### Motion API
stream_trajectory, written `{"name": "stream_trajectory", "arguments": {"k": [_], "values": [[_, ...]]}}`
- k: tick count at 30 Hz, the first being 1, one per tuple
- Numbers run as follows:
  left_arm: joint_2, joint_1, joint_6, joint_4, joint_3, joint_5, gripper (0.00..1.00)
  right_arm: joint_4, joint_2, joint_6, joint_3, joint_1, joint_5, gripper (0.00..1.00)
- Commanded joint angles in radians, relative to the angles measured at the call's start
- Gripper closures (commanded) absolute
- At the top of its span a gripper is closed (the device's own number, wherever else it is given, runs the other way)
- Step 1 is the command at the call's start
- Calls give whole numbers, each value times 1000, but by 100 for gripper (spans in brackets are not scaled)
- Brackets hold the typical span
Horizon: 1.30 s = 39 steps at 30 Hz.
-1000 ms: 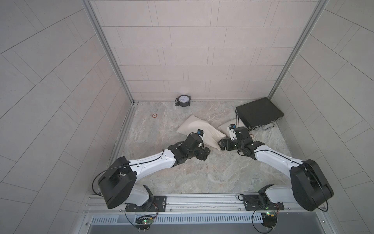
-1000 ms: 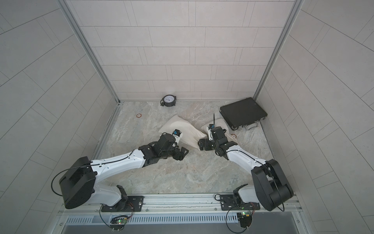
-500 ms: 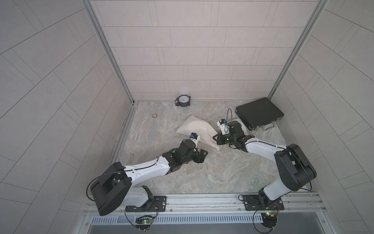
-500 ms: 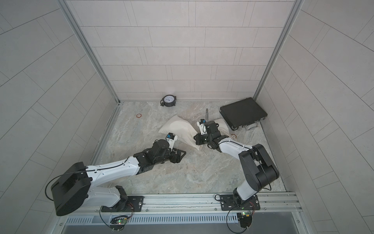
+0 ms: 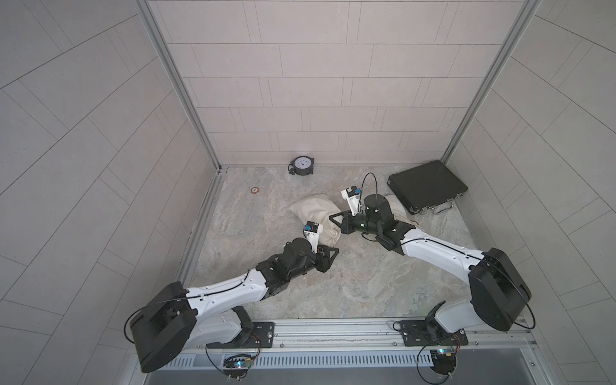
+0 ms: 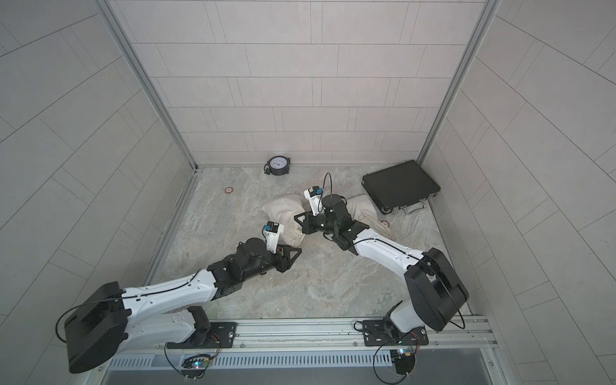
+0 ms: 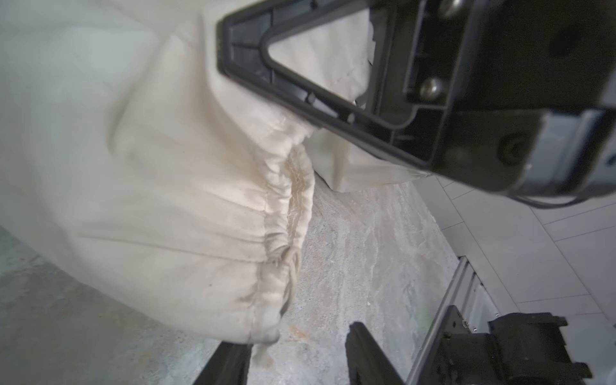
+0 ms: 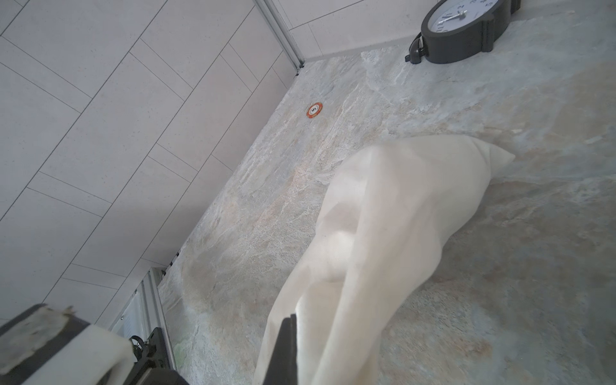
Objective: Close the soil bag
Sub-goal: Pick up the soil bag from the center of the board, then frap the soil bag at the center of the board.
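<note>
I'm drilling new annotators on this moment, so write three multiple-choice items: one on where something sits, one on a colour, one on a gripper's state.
1. The clock stands: A at the front rail; B by the back wall; C mid-table.
2. The hard case is: A black; B red; C white.
3. The right gripper is: A wide open; B shut on the clock; C shut on the soil bag's cloth.

Key: B, it sits at the foot of the back wall. A, its lid is black in both top views. C, the right wrist view shows cloth running out from the closed fingers.
</note>
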Motion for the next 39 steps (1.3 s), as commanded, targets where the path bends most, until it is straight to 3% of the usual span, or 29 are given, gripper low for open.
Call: {"name": "stream_trajectory", "arguments": {"k": [1, 9, 14, 26, 33, 39], "values": [[-3, -17, -55, 83, -35, -47, 56, 51, -11, 34, 27, 8, 34, 100], [100, -47, -80, 205, -44, -78, 58, 62, -7, 46, 31, 18, 38, 100], [183, -97, -74, 349, -72, -167, 62, 65, -9, 50, 29, 18, 38, 100], [324, -107, 14, 508, -35, -241, 71, 71, -22, 50, 19, 19, 37, 100], [243, -119, 5, 461, -60, -241, 99, 51, -43, 34, 2, 0, 86, 100], [24, -133, 6, 272, -73, -224, 100, 9, -39, 24, -15, -77, 108, 97]]}}
